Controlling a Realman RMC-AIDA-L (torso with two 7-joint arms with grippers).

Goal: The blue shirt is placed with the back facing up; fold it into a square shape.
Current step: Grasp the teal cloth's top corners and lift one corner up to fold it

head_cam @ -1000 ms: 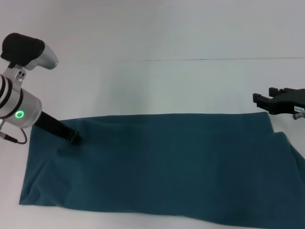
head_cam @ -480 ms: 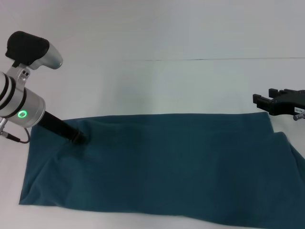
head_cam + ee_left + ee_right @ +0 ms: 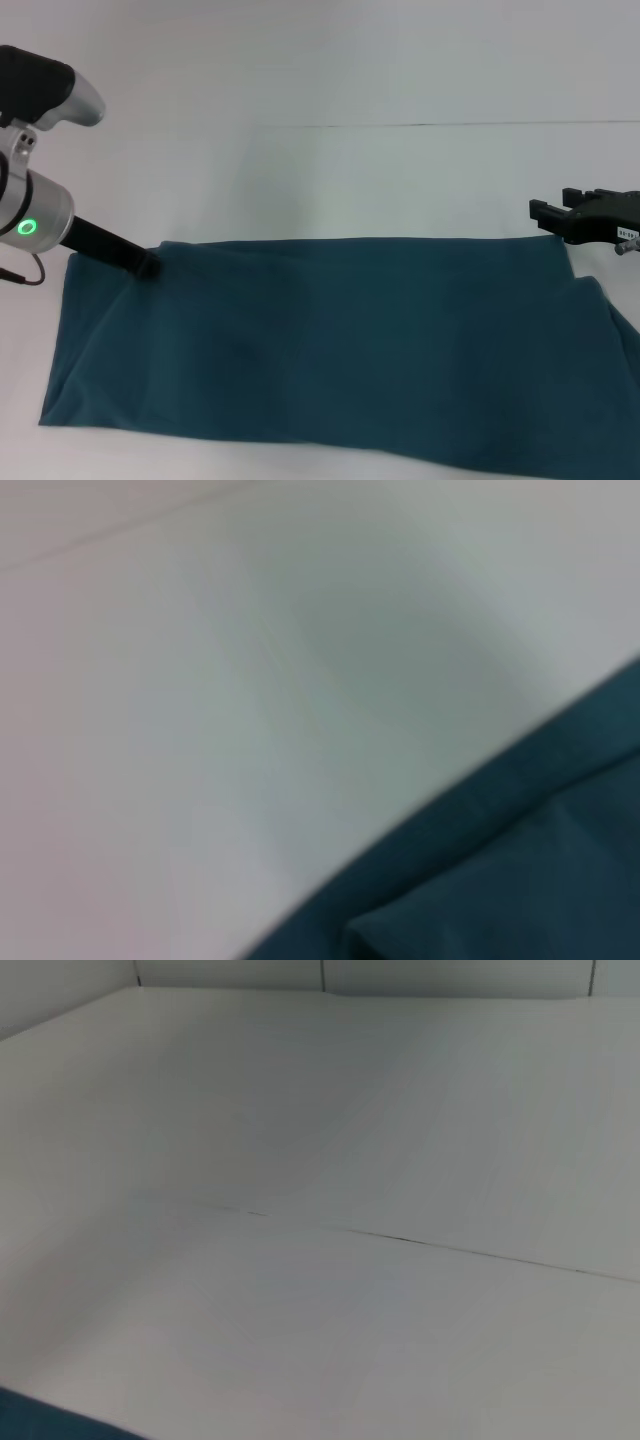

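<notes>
The left gripper (image 3: 148, 265) has its dark tip down at the far left edge of the blue shirt (image 3: 340, 345); whether its fingers are clenched on the cloth cannot be told, though they seem to meet the hem. From there the shirt spreads flat, plain side up, as a long band across the white table (image 3: 330, 180). Off the shirt's far right corner the right gripper (image 3: 545, 213) hovers apart from the cloth, its fingers' state unclear.

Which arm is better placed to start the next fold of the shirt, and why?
Probably the left: the left gripper sits at the shirt's far left edge, while the right gripper hangs apart from it.
</notes>
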